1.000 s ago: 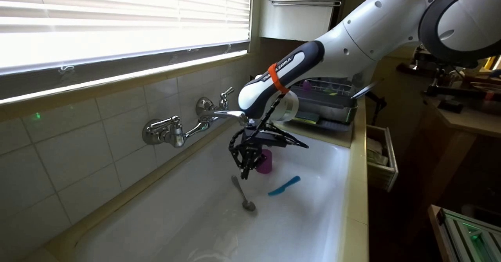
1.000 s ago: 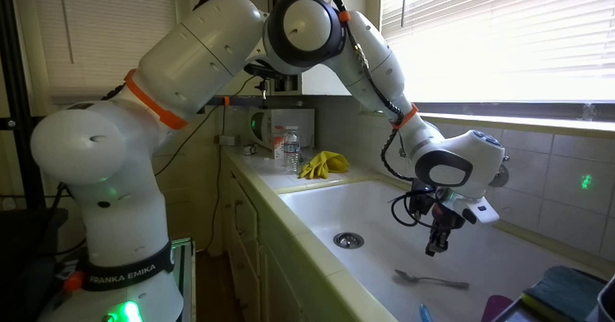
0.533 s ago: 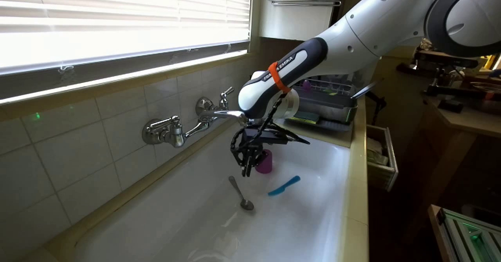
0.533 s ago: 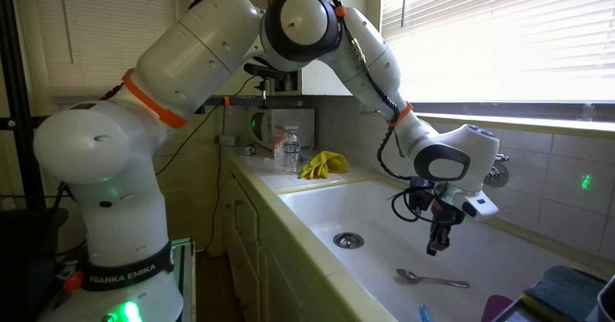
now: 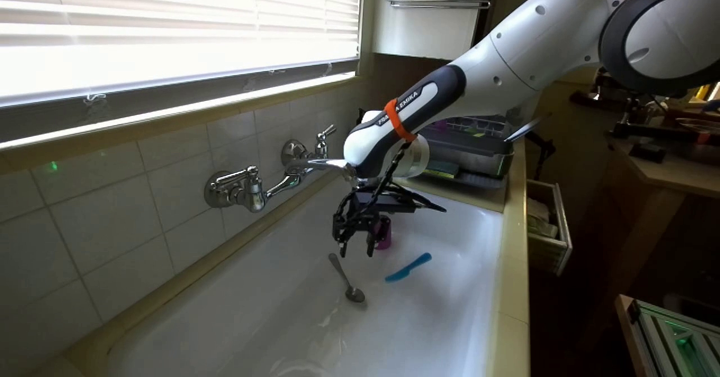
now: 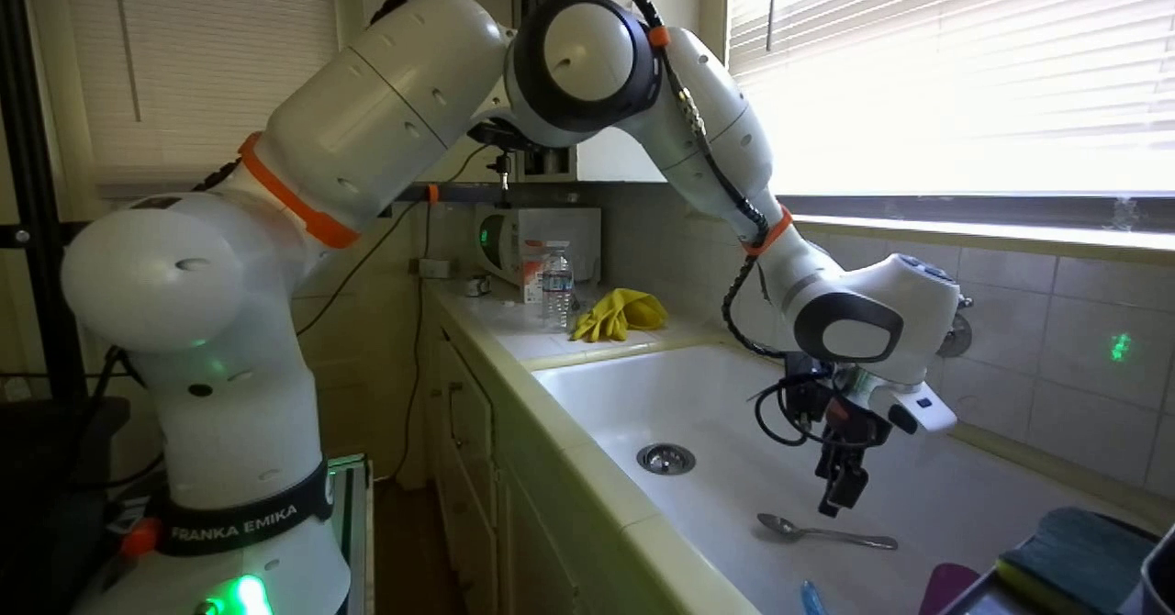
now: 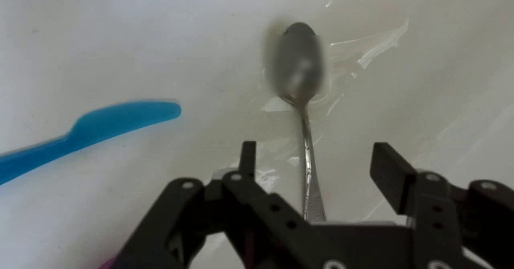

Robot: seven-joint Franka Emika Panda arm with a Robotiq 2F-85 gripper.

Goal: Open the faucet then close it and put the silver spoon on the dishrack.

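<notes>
A blue knife [image 7: 100, 125] and a purple cup [image 5: 385, 242] rest near the silver spoon [image 7: 300, 82] in the sink [image 5: 439, 321]. The gripper [image 5: 356, 252] hangs above it with fingers [image 7: 391, 176] spread apart, the handle showing between them in the wrist view.

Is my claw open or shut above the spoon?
Open: in the wrist view, the claw has its fingers apart, the handle of the silver spoon showing between them, gaps either side.

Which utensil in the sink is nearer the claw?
The silver spoon: the wrist view shows its handle between the claw's open jaws, the blue knife outside them.
</notes>
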